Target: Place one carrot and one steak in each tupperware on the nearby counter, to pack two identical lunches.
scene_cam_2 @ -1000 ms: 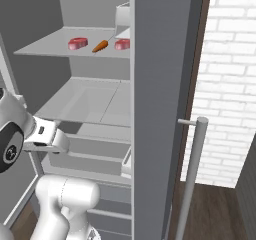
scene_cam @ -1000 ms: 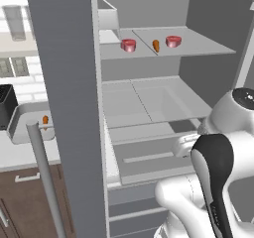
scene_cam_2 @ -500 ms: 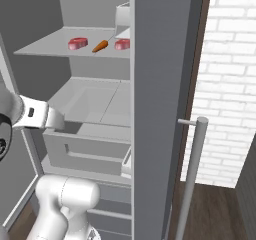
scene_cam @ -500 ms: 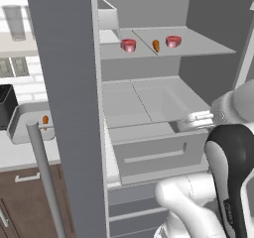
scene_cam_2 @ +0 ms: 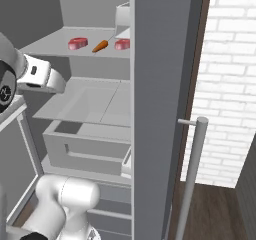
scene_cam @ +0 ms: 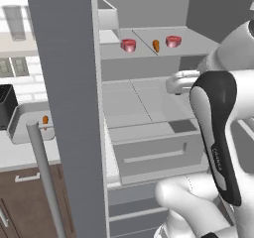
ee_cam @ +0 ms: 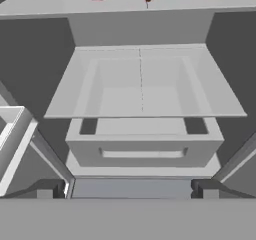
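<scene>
While the fridge door is standing open, two steaks and a carrot are lying on the upper shelf. The gripper, fingertips apart and empty, is facing the drawer, probably for reach; another carrot is sitting in the left tupperware.

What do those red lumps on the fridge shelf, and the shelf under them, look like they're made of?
The red lumps are two steaks: raw meat by the look, deep red with a paler pink rim and a soft matte surface. The fridge shelf looks like smooth pale grey plastic or frosted glass; the rendering is flat and even, with no grain or shine to settle which.
</scene>
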